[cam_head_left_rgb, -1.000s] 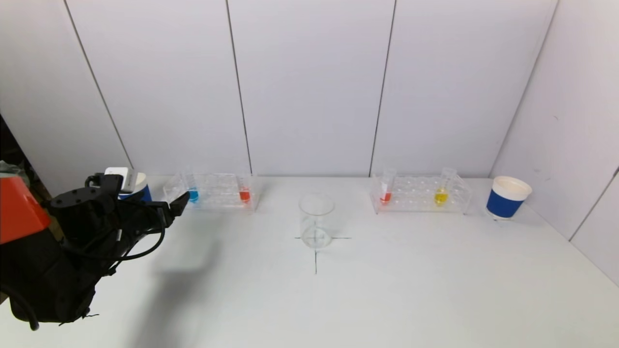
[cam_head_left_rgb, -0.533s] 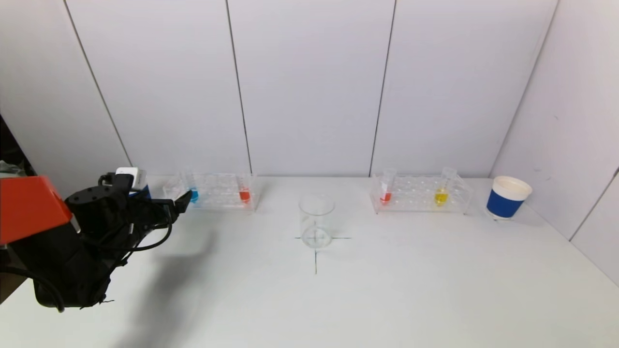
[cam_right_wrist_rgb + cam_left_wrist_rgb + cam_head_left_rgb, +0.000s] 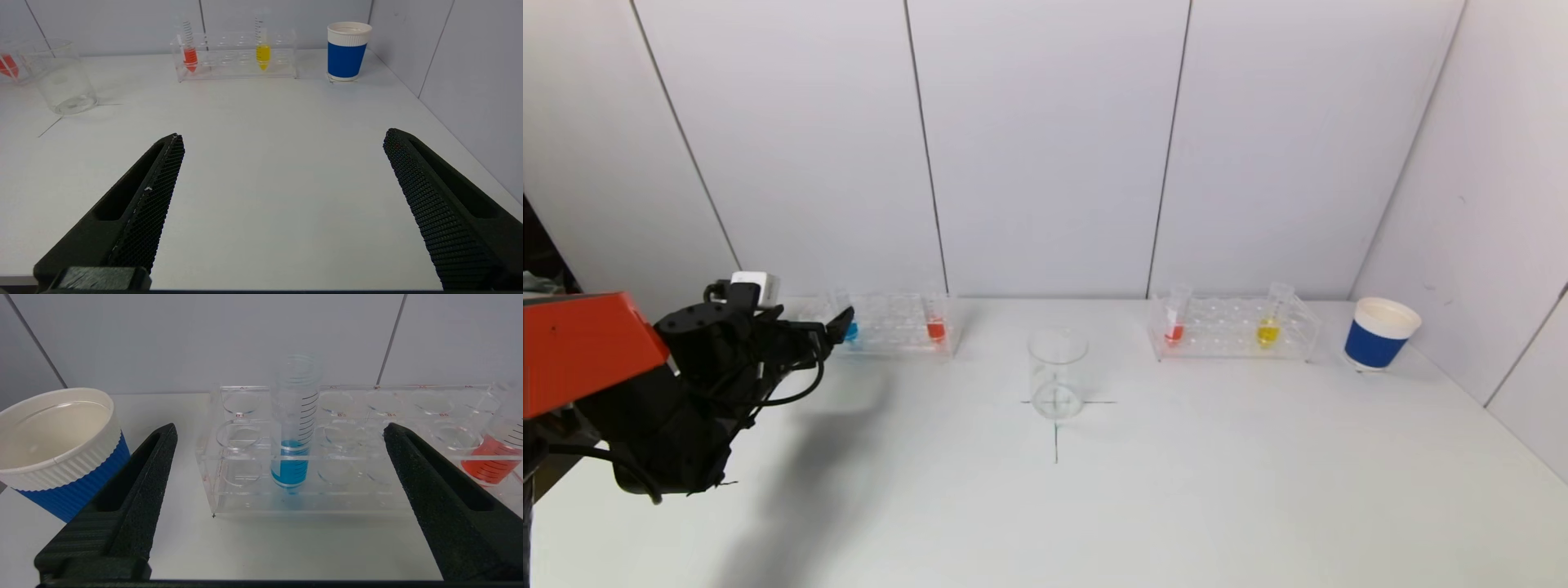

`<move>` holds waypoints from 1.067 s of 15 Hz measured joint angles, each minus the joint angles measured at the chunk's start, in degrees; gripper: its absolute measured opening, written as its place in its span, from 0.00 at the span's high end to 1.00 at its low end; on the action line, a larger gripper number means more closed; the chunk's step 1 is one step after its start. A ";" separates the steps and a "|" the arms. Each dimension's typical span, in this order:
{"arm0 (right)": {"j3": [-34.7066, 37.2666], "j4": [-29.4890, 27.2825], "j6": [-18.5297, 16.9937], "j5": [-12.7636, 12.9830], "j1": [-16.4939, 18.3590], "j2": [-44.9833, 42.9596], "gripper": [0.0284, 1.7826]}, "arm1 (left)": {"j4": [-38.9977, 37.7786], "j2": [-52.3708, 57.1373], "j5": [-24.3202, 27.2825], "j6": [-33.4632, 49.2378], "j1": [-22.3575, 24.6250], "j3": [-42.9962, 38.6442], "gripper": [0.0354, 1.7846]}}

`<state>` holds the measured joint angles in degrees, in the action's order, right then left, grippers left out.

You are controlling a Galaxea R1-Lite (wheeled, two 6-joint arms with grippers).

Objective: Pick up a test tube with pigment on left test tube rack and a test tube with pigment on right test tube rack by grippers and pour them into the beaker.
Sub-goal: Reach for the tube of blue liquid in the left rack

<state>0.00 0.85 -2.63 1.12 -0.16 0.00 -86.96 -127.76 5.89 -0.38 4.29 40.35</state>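
The left test tube rack [image 3: 890, 336] is clear plastic and holds a blue tube [image 3: 850, 331] and an orange-red tube [image 3: 936, 329]. My left gripper [image 3: 837, 322] hovers just in front of the rack's left end. It is open, and in the left wrist view the blue tube [image 3: 291, 465] stands upright in the rack [image 3: 245, 486], centred beyond the wide-apart fingers, untouched. The right rack [image 3: 1233, 347] holds a red tube [image 3: 1174, 331] and a yellow tube [image 3: 1267, 331]. The empty glass beaker [image 3: 1058, 371] stands mid-table. My right gripper [image 3: 282, 139] is open over bare table, far from the right rack [image 3: 237, 73].
A blue-and-white paper cup [image 3: 1376, 335] stands right of the right rack. Another such cup [image 3: 57, 445] sits close beside the left gripper's finger, left of the left rack. White wall panels close off the back and right side. A black cross marks the table under the beaker.
My left arm has advanced toward the left rack's blue tube, now covering the left cup in the head view. Its jaws stayed open. Nothing else moved.
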 joint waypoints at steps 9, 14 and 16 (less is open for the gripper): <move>0.00 0.00 -0.01 0.00 0.00 0.00 0.01 | 0.05 -4.27 -0.02 -1.16 -0.18 5.49 0.01; 0.00 0.00 -0.04 0.02 0.00 0.00 0.01 | 0.02 -6.06 -0.33 -1.22 -0.35 8.46 0.01; 0.00 0.00 -0.04 0.02 0.00 0.00 0.01 | 0.02 -6.61 -0.57 -1.19 -0.82 9.36 0.01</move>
<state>0.00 0.85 -2.67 1.15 -0.16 0.00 -86.93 -134.36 5.32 -1.57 3.47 49.71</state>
